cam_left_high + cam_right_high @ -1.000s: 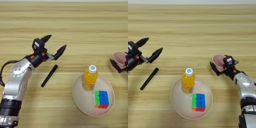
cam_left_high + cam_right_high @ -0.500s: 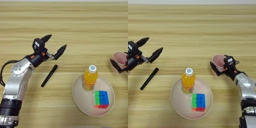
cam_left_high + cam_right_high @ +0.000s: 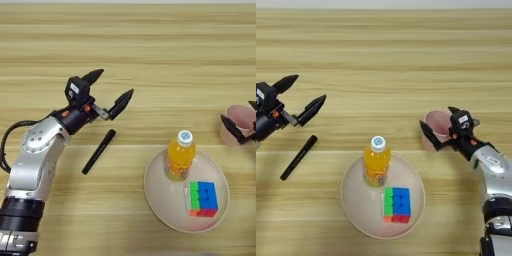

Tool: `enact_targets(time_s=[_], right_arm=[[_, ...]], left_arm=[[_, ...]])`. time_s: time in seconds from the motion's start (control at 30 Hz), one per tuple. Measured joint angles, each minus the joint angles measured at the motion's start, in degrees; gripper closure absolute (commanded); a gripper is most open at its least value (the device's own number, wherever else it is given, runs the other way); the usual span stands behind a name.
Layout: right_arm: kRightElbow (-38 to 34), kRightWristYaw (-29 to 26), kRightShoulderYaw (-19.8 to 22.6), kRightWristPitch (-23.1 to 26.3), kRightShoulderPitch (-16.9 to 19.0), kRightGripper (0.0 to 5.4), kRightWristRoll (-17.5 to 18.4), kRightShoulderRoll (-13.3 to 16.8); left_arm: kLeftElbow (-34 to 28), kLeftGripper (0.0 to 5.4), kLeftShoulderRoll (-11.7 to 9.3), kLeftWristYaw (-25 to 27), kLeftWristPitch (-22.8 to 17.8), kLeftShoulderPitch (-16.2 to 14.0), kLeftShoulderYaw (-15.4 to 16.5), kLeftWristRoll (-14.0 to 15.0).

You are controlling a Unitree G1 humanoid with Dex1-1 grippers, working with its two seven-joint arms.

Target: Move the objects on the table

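On the light wooden tabletop (image 3: 150, 50) with horizontal plank grain, the left tool (image 3: 107, 91) hangs with its two black fingers spread wide, pointing up and to the right, nothing between them. Just below and in front of it lies the slim black marker pen (image 3: 99, 151), flat on the wood and slanted from lower left to upper right, apart from the fingertips.

Near the front edge, right of the pen, sits a round pale pink plate (image 3: 356, 205). Standing upright on its back left part is the small orange-drink bottle with a white cap (image 3: 376, 161). Just beside it, on the plate's right half, lies a multicoloured puzzle cube (image 3: 396, 204) showing green, blue, orange and red squares; bottle and cube are close, though I cannot tell whether they touch.

Behind and just to the right of the plate, the pale pink plastic cup (image 3: 434, 125) rests on the wood with its opening facing up. The right tool (image 3: 440, 126) is at the cup, one black finger on its left outer side and the other at its far right side, so the fingers bracket the cup; whether they press it cannot be told.
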State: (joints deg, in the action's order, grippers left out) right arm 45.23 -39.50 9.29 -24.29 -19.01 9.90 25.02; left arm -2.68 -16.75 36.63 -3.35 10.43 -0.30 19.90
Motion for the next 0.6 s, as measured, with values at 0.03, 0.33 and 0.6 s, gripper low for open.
enact_targets(time_s=[0.03,0.33,0.6], right_arm=[[-0.31,-0.04,0.01,-0.01,0.03,0.04,0.02,0.0],[-3.58,-0.93,0.43,-1.05,0.29,0.04,2.26,-0.05],[-7.27,-1.01,0.65,-1.06,0.35,0.04,3.58,-0.06]], left_arm=[[0.0,0.0,0.0,0.01,0.0,0.0,0.0,0.0],[0.0,0.0,-0.02,0.06,0.04,0.0,0.01,0.0],[0.0,0.0,-0.02,0.05,0.08,0.0,0.01,-0.01]])
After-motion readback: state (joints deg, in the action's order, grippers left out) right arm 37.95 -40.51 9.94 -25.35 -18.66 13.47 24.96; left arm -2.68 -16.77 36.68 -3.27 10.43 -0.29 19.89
